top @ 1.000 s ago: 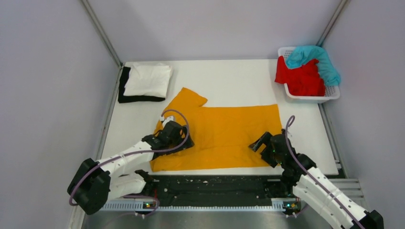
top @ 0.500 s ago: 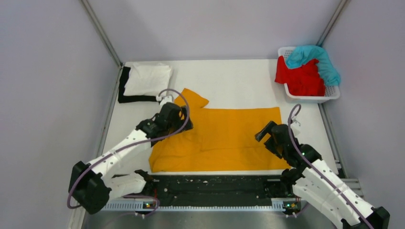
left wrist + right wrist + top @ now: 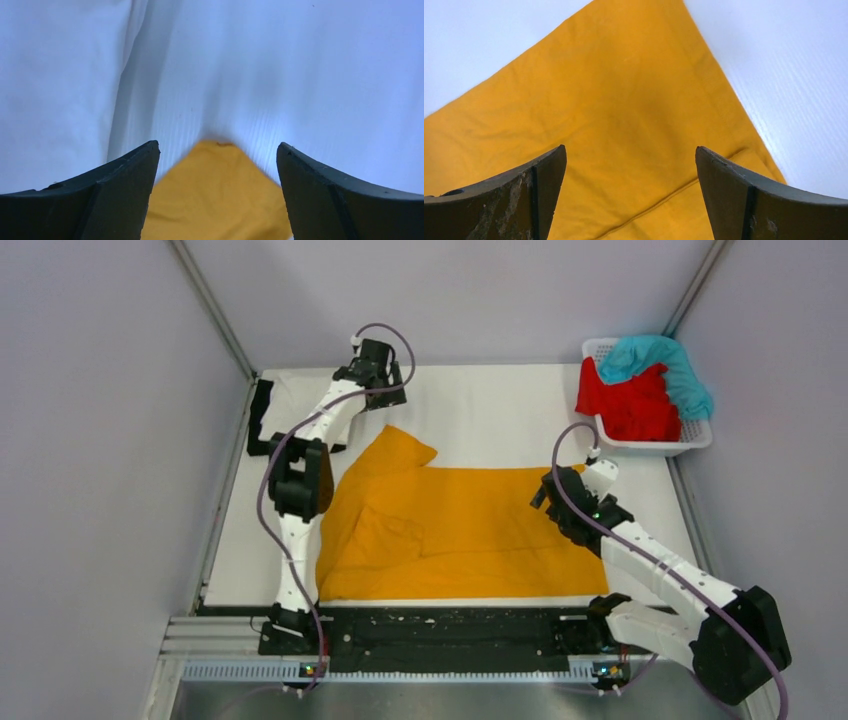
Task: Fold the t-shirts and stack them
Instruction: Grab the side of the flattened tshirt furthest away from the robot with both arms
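The orange shirt lies flat on the table, one sleeve pointing far left. The left claw hangs wide and empty above the table just beyond that sleeve. The right claw, also wide and empty, hovers over the shirt near its far right corner.

Left end effector now beyond mustard-orange t-shirt

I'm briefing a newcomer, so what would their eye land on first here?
The mustard-orange t-shirt spread across the middle of the table, with the open right gripper over its right edge. Then the red t-shirt and teal t-shirt heaped in the white basket at the far right corner, and the left gripper, open, stretched to the far edge.
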